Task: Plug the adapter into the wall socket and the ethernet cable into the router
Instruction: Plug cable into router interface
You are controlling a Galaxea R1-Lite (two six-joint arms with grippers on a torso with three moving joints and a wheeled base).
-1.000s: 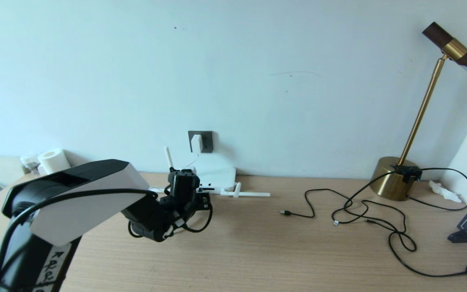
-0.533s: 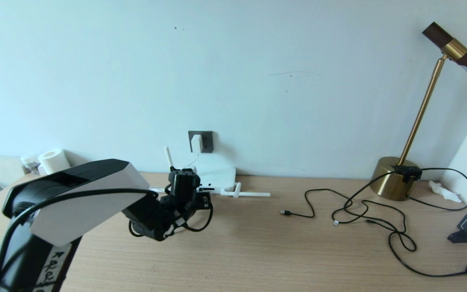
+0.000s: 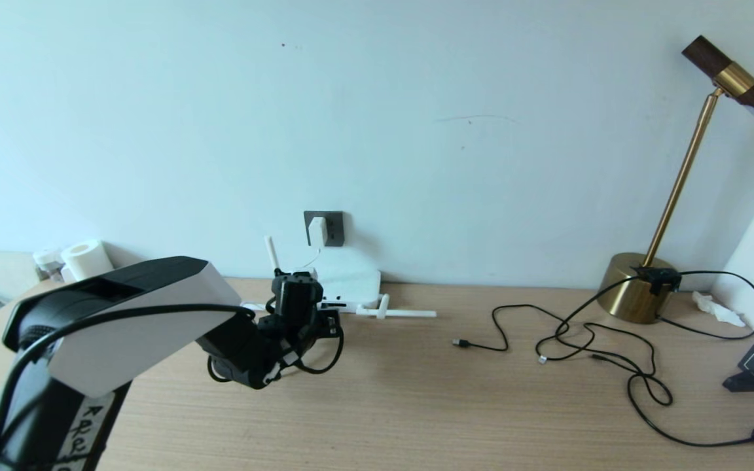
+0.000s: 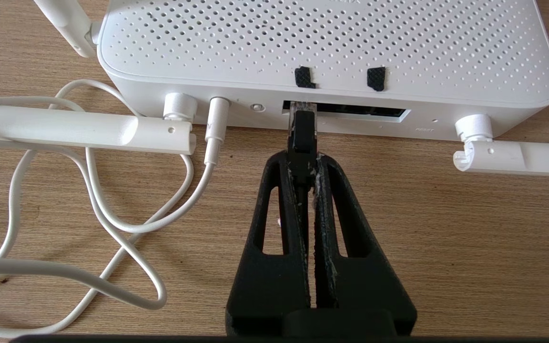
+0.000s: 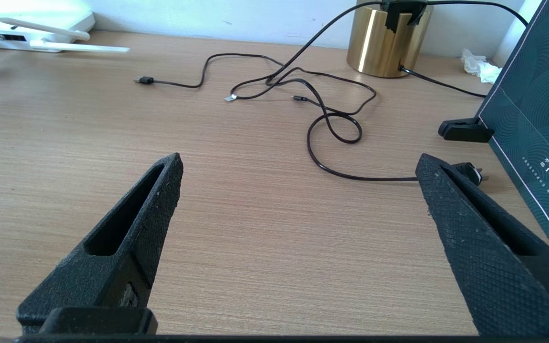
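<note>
Nothing has moved since the earlier frames; my left arm holds the same pose at the router. Starting from the left of the bench (image 3: 416,405), a roll of tissue (image 3: 86,259) stands against the wall. My left hand (image 4: 303,164) is pressed together on the plug end of the ethernet cable (image 4: 302,131), its tip at the mouth of the dark port slot in the router (image 4: 322,47); whether it has clicked home I cannot tell. Above the router, the adapter (image 3: 317,231) already sits in the wall socket (image 3: 332,228), its thin white cord (image 4: 112,224) looping down to the router's power jack.

What could go wrong: if I push with the plug slightly tilted, the clip could catch on the slot edge and the light router would slide back towards the wall instead of taking the plug. Letting go too soon could leave it half seated.

Further right, thin black cables (image 3: 586,340) sprawl on the pale wood-grain surface, then a brass lamp (image 3: 639,288) and a dark box (image 5: 536,138). My right hand (image 5: 298,162) idles spread wide, holding nothing, well above the bench. The wall behind is plain and pale.
</note>
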